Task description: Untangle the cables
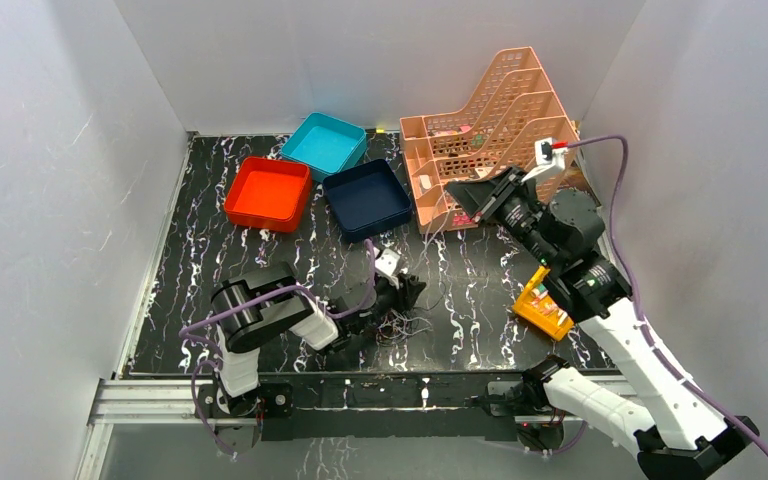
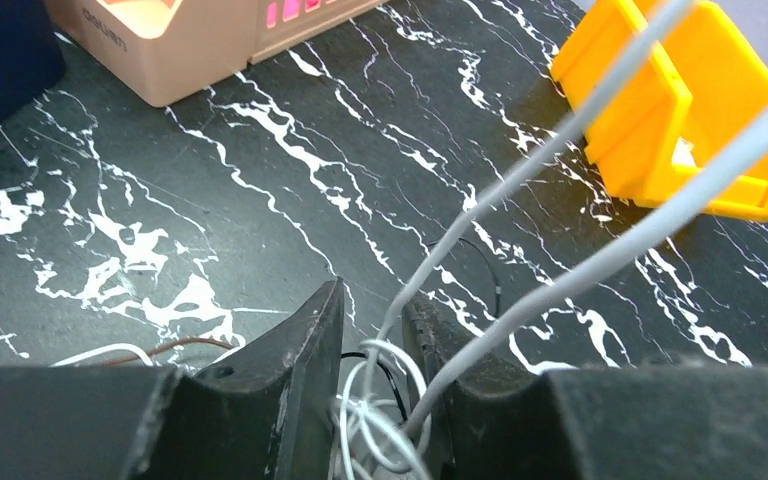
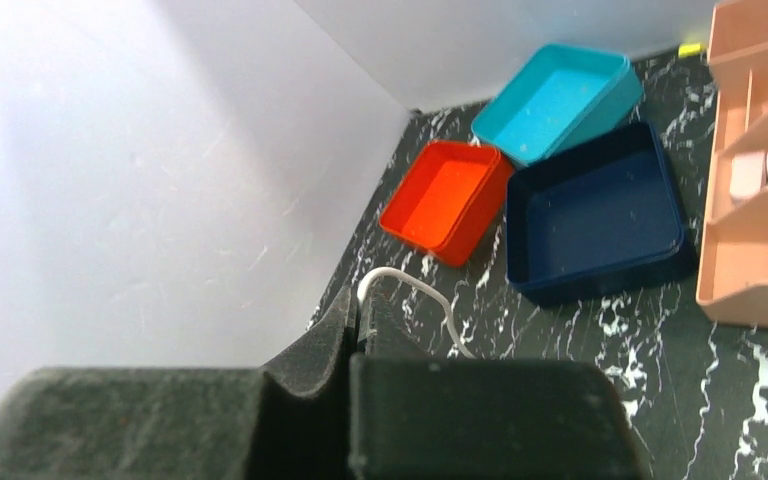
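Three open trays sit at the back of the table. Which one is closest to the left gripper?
The navy blue tray: it lies nearest the left gripper, in front of the teal tray and right of the red tray.

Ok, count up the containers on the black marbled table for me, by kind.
Shallow square plastic trays: 3 (orange-red tray, turquoise tray, navy tray)
Peach slotted plastic organiser: 1
Yellow plastic bin: 1
Total: 5
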Controlling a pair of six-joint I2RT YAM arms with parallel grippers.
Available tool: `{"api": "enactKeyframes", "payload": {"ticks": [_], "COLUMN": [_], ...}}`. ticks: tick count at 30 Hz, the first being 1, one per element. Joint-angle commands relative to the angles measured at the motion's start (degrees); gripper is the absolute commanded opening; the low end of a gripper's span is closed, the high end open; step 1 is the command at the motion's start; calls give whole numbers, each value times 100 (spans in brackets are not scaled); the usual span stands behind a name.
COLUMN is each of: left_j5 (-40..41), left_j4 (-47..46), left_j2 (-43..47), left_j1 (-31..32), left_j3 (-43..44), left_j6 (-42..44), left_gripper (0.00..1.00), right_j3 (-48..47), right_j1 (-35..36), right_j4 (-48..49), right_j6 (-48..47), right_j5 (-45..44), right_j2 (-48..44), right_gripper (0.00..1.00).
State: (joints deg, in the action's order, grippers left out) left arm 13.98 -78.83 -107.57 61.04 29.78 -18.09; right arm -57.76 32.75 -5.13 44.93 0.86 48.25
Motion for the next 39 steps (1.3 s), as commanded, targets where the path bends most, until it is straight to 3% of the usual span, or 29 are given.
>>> {"api": "enactKeyframes", "payload": {"ticks": [1,12,19,24,31,39], "left_j5": [-221,-273,-208,-61,0,154], "left_j4": [-300,-309,-292,-18,1202,2799], "left_j2": [-20,-62,178,903,2127,3558], "left_j1": [23,31,31,31,31,31], "left_j3": [-182,-452,-513,-552,-391,-279], "left_j6": [-250,-468,-296,-66,253,347], "left_gripper": [26,20,23,34,60,77], "right_j3": [-724,-1734,-2130,-1966,-1683,-1384], "right_j1": [15,17,17,20,20,17], "right_j4": [266,533,433,169,-168,-619], "right_j6": [-382,-817,-1223,-1503,-1933,-2367], "right_j5": [-192,-227,-250,-434,-709,-1153], "right_j2": [-9,224,386,296,35,-299], "right_gripper": [0,0,0,0,0,0]}}
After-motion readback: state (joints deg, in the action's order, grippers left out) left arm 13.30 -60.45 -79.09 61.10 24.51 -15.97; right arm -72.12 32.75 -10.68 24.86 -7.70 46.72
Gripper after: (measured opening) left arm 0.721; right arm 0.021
